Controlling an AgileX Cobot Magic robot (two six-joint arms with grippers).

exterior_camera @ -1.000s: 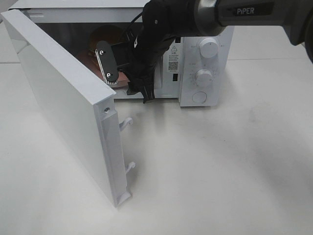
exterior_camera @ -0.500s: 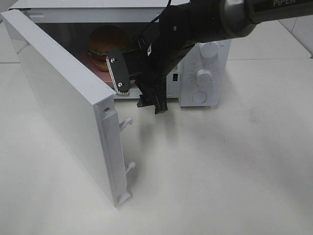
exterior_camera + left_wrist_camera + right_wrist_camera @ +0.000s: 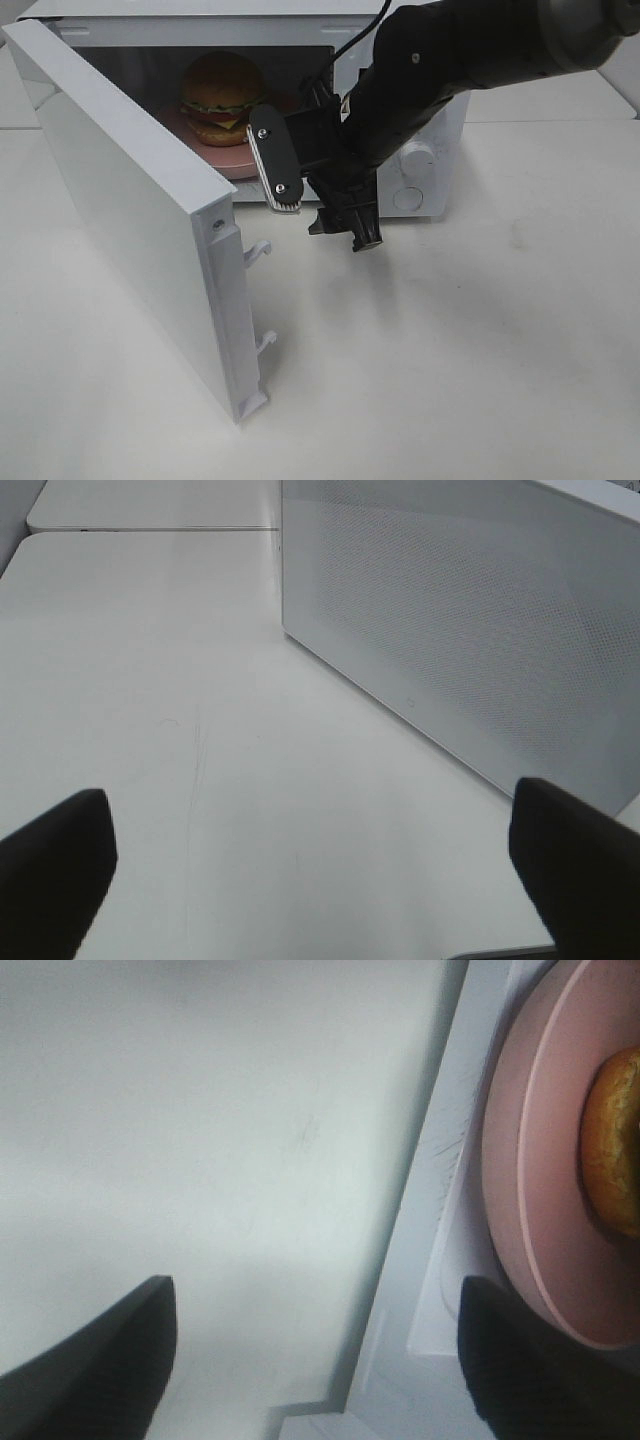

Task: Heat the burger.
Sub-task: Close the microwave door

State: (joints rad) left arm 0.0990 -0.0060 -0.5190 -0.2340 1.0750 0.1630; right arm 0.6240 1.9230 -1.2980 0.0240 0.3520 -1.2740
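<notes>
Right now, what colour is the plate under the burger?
Pale pink; the plate shows best in the right wrist view.

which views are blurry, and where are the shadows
exterior high: sharp, soft shadow on the table under the right hand; right wrist: plate and burger blurred; left wrist: left hand dark and unfocused, microwave door mesh clear

Right gripper (image 3: pixel 325 218): out of the microwave (image 3: pixel 200 10) opening. It now hangs in front of it, shifted toward the control panel (image 3: pixel 425 190) and lower in the exterior view.
Right arm (image 3: pixel 450 55): swung across the panel, covering the upper dial that showed a second ago.
Burger (image 3: pixel 222 92): largely hidden behind the gripper a second ago — now in plain view on the plate (image 3: pixel 232 160) inside the cavity.
</notes>
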